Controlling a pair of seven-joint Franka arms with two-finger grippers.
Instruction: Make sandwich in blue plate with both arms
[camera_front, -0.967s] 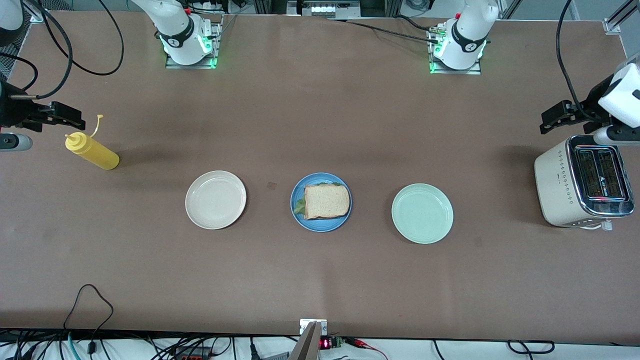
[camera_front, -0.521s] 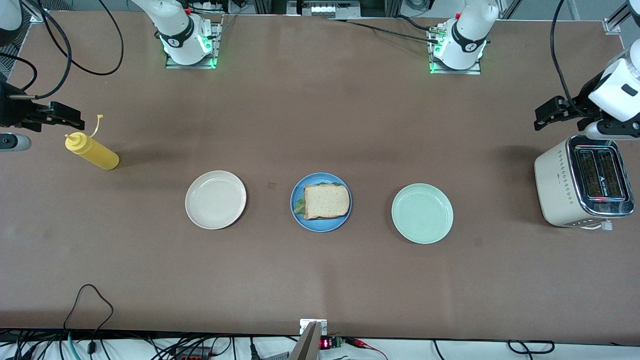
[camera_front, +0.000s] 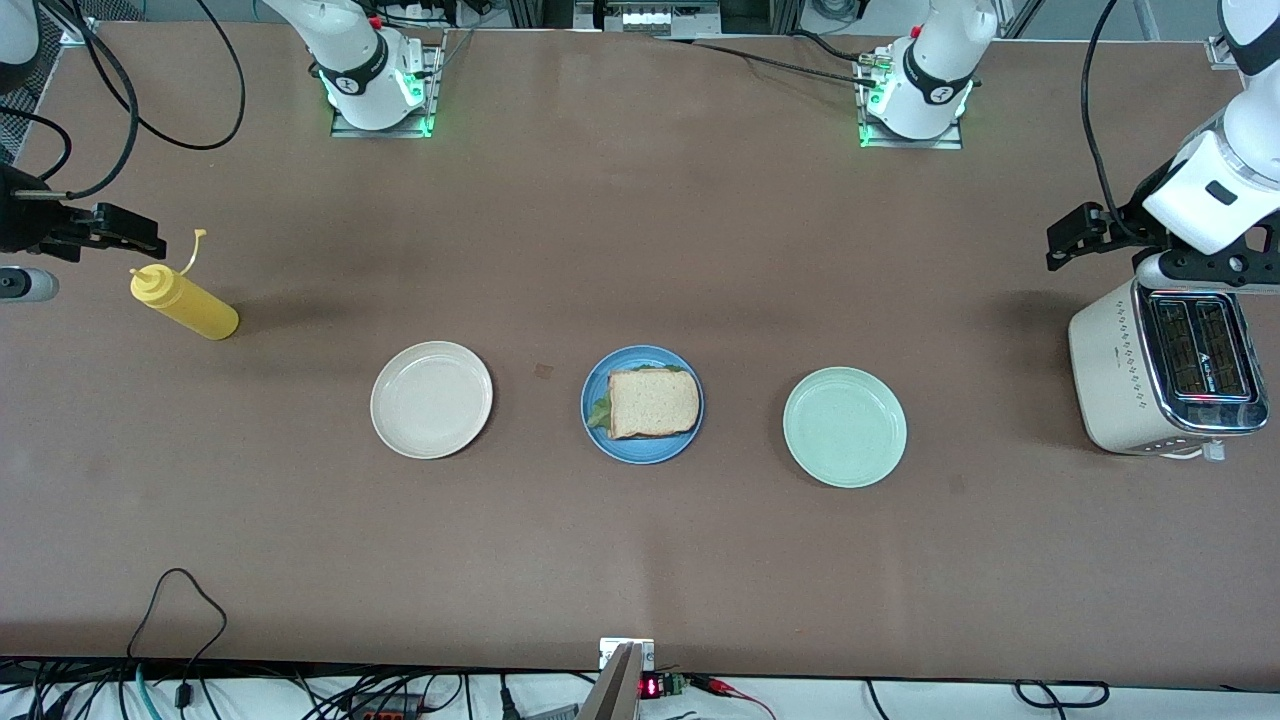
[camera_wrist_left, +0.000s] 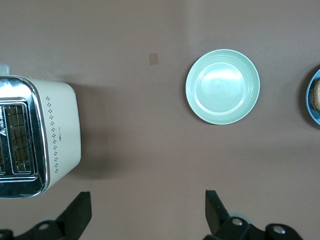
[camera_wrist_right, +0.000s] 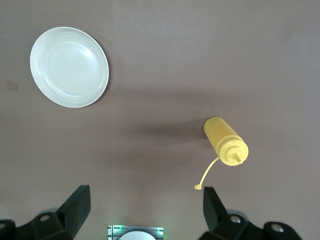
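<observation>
The sandwich (camera_front: 652, 401), a light brown bread slice on top with green lettuce showing at its edge, lies in the blue plate (camera_front: 600, 431) at the table's middle. An edge of the blue plate (camera_wrist_left: 316, 97) shows in the left wrist view. My left gripper (camera_front: 1072, 235) is open and empty, up in the air beside the toaster at the left arm's end; its jaws stand wide apart (camera_wrist_left: 148, 212). My right gripper (camera_front: 130, 232) is open and empty, up in the air by the yellow bottle at the right arm's end, its jaws also wide apart (camera_wrist_right: 146, 207).
A cream-white plate (camera_front: 431, 399) and a pale mint-green plate (camera_front: 845, 427) flank the blue plate. A white toaster (camera_front: 1165, 364) stands at the left arm's end. A yellow squeeze bottle (camera_front: 185, 303) stands at the right arm's end.
My left arm has moved slightly toward the table's middle. My right gripper has shifted slightly. The sandwich and plates have not moved.
</observation>
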